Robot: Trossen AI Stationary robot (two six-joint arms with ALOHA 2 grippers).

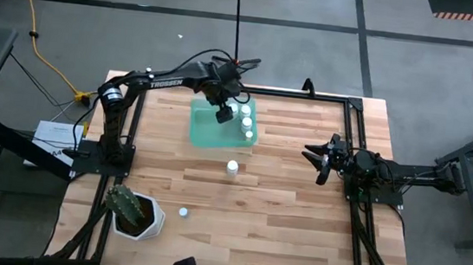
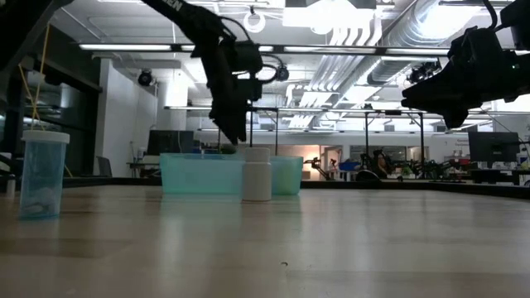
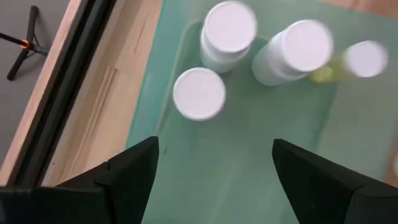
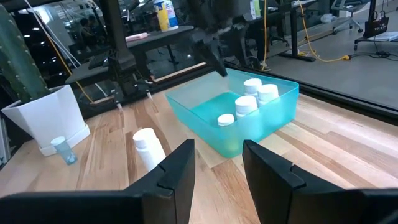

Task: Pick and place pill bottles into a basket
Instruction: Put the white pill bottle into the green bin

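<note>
The teal basket [image 1: 206,128] stands at the table's far middle and holds several white-capped pill bottles [image 3: 199,93], standing on its floor. My left gripper [image 1: 223,111] hangs open and empty above the basket's floor, beside those bottles [image 3: 211,168]. One white bottle [image 1: 232,168] stands upright on the table, on the near side of the basket; it also shows in the right wrist view [image 4: 148,148]. A small bluish bottle [image 1: 183,212] stands near the cactus pot. My right gripper [image 1: 319,160] is open and empty, above the table's right side.
A white hexagonal pot with a cactus [image 1: 131,212] stands at the near left. A black frame [image 1: 354,126] runs along the table's far and right edges. Bare wood lies between the basket and my right gripper.
</note>
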